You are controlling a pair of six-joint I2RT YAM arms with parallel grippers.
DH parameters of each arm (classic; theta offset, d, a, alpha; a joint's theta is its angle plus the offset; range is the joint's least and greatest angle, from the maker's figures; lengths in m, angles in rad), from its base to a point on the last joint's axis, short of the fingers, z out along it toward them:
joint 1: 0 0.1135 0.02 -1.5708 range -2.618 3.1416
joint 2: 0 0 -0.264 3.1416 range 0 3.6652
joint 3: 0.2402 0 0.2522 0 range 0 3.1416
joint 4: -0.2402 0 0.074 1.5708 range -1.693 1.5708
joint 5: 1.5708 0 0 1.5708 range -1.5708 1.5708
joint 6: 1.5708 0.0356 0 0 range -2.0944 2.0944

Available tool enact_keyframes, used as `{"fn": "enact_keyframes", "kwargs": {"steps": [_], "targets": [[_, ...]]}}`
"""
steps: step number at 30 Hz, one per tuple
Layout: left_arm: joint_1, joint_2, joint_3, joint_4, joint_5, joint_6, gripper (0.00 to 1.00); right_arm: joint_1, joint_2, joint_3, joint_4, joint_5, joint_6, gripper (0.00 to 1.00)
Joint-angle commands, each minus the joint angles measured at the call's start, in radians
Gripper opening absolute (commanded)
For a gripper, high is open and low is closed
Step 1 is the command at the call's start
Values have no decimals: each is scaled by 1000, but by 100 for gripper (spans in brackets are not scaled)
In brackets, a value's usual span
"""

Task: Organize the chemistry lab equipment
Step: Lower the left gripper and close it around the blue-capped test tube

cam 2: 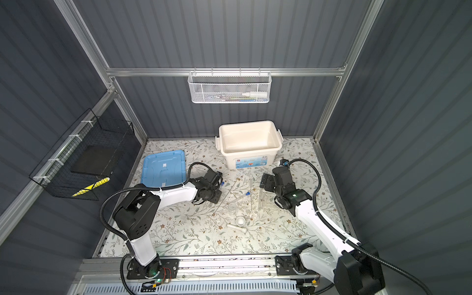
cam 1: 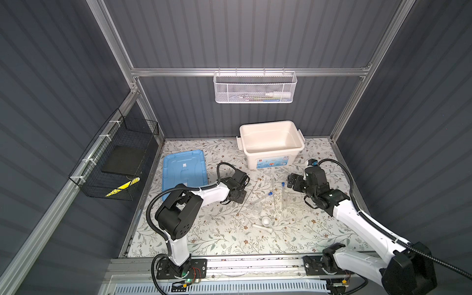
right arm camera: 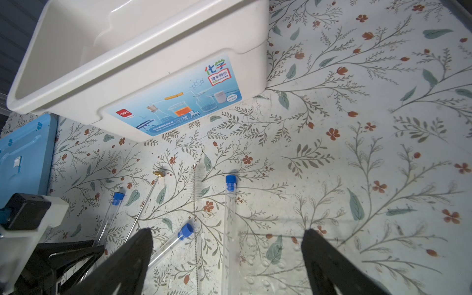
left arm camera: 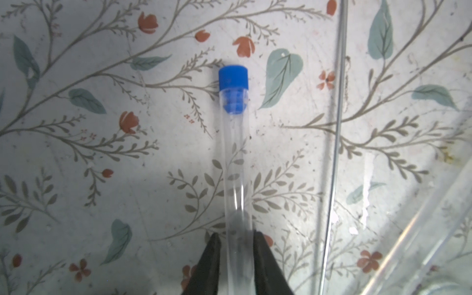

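Observation:
In the left wrist view my left gripper (left arm camera: 236,236) is shut on the lower part of a clear blue-capped test tube (left arm camera: 233,158) that lies on the floral mat. A thin rod (left arm camera: 337,127) lies beside it. My right gripper (right arm camera: 228,232) hangs open over a second capped tube (right arm camera: 231,204), touching nothing. A third tube (right arm camera: 176,240) and a brass-tipped rod (right arm camera: 143,209) lie between the arms. In a top view a small clear beaker (cam 1: 256,208), a white bowl (cam 1: 266,220) and a white pestle (cam 1: 256,226) sit nearer the front.
The open white tub (cam 1: 272,150) stands at the back centre, and its blue lid (cam 1: 184,171) lies flat at the left. A white mesh basket (cam 1: 255,88) hangs on the back wall. On the left wall hangs a black wire basket (cam 1: 115,158).

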Motion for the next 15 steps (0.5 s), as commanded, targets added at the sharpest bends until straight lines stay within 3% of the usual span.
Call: {"fn": "enact_keyframes", "kwargs": {"steps": [1, 8, 15], "targets": [[-5, 22, -5, 0, 26, -5, 22, 5, 31, 23, -22, 6, 15, 93], [-6, -16, -17, 43, 33, -17, 22, 5, 67, 43, -12, -71, 20, 93], [-7, -60, -26, 91, 39, 1, 22, 5, 139, 74, 50, -247, 25, 91]]}}
